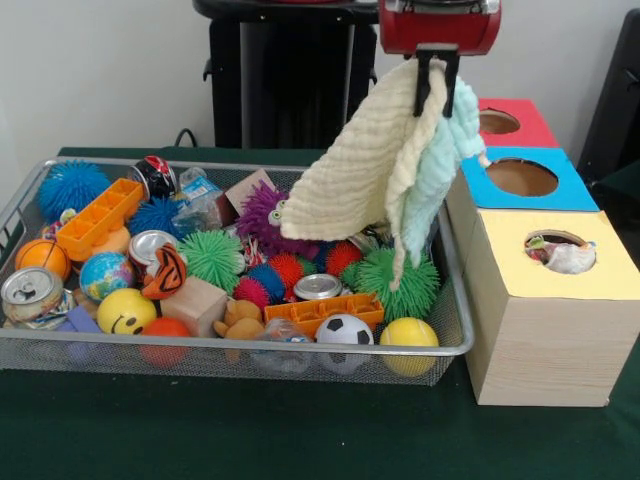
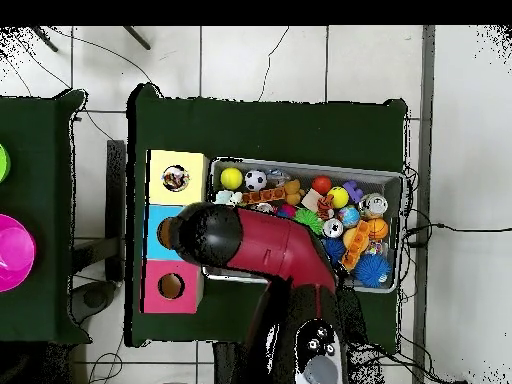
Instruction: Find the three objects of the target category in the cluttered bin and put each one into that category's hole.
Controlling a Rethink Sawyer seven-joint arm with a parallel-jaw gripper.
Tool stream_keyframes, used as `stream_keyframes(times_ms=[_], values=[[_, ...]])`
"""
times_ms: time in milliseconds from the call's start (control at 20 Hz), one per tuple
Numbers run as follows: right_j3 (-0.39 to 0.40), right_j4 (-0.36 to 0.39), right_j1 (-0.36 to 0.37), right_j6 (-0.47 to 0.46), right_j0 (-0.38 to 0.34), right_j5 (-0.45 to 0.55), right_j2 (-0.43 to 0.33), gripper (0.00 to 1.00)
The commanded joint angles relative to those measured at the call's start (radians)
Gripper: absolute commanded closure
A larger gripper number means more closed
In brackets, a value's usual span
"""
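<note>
The wire mesh bin [image 1: 452, 300] is full of toys, balls and cans; it also shows in the overhead view [image 2: 402, 177]. My gripper [image 1: 437, 88] hangs above the bin's right end, shut on a cream cloth [image 1: 350, 180] and a pale mint cloth [image 1: 432, 185] that dangle down to the toys. A crumpled shiny wrapper [image 1: 197, 188] lies at the back of the bin. The yellow-surround hole [image 1: 560, 252] of the large wooden box [image 1: 545, 340] holds a white crumpled thing. In the overhead view the arm [image 2: 270, 245] hides the gripper, and the yellow hole [image 2: 175, 179] shows.
A blue-surround hole [image 1: 520, 177] and a red-surround hole [image 1: 498, 122] lie behind the yellow one. Dented cans [image 1: 30, 290] [image 1: 318, 287], spiky balls [image 1: 402, 282], an orange tray [image 1: 98, 218] and a yellow ball [image 1: 408, 333] crowd the bin. The robot pedestal [image 1: 285, 75] stands behind.
</note>
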State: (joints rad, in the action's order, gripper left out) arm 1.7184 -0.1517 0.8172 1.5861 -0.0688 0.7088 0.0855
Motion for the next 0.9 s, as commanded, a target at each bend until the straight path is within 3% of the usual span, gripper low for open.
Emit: stream_keyframes(times_ms=[50, 650, 900], values=[[0.062, -0.049, 0.033, 0.27, 0.025, 0.159, 0.011, 1.0], [0.014, -0.064, -0.004, 0.267, 0.042, 0.158, 0.025, 1.0], [0.044, -0.062, -0.046, 0.233, 0.019, 0.054, 0.009, 1.0]])
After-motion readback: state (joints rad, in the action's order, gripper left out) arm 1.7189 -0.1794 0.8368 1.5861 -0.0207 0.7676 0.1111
